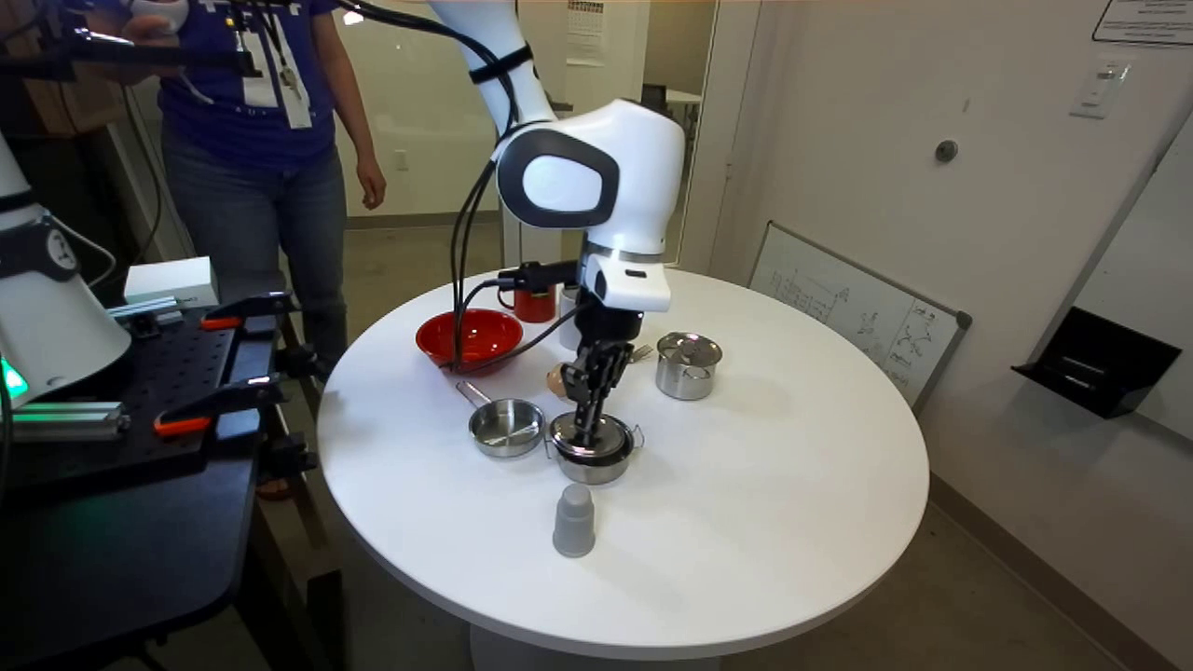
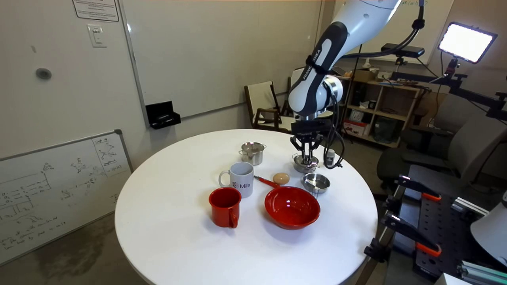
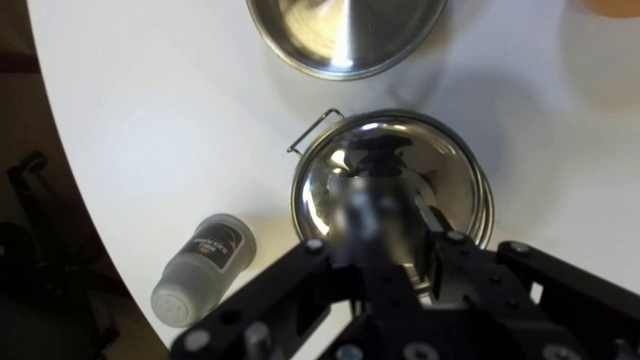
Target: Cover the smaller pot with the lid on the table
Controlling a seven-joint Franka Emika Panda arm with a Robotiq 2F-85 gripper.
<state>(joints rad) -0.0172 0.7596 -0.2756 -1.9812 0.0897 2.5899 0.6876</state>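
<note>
The lid (image 1: 611, 436), a round shiny steel disc, sits over the low steel pot (image 1: 596, 472) with wire side handles, the lower of two pots. In the wrist view the lid (image 3: 435, 155) is off-centre, and the pot's rim (image 3: 488, 215) shows on the right. A dark gap shows under the lid's near edge in an exterior view. My gripper (image 1: 587, 438) points down with its fingers close together on the lid's middle; it also shows in an exterior view (image 2: 307, 160). The knob is hidden between the fingertips, which are blurred in the wrist view.
A taller, mug-sized steel pot (image 1: 688, 368) stands apart. A shallow steel pan (image 1: 506, 431) and a grey pepper shaker (image 1: 574, 527) stand close to the low pot. A red bowl (image 2: 292, 209), red mug (image 2: 225, 208), white mug (image 2: 243, 180) and egg (image 2: 281, 178) are also on the table.
</note>
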